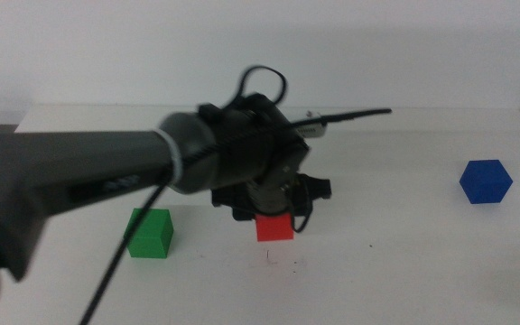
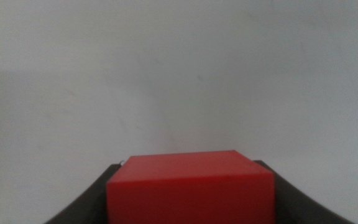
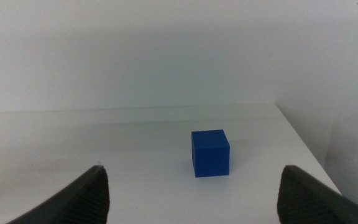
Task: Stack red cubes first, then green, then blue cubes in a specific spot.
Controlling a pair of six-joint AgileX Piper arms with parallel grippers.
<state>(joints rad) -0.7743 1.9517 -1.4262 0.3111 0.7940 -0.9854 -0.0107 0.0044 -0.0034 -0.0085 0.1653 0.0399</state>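
My left gripper (image 1: 274,222) reaches in from the left to the table's middle and is shut on the red cube (image 1: 274,227), holding it several centimetres above the white tabletop. The left wrist view shows the red cube (image 2: 190,190) clamped between the two dark jaws. The green cube (image 1: 150,233) sits on the table to the left of the red one. The blue cube (image 1: 486,181) sits at the far right. In the right wrist view my right gripper (image 3: 191,193) is open and empty, well short of the blue cube (image 3: 211,153).
A few tiny dark specks (image 1: 283,263) mark the white tabletop just in front of the red cube. The left arm's dark body (image 1: 79,176) and cable cross the left half of the table. The table's right edge (image 3: 306,146) runs close to the blue cube.
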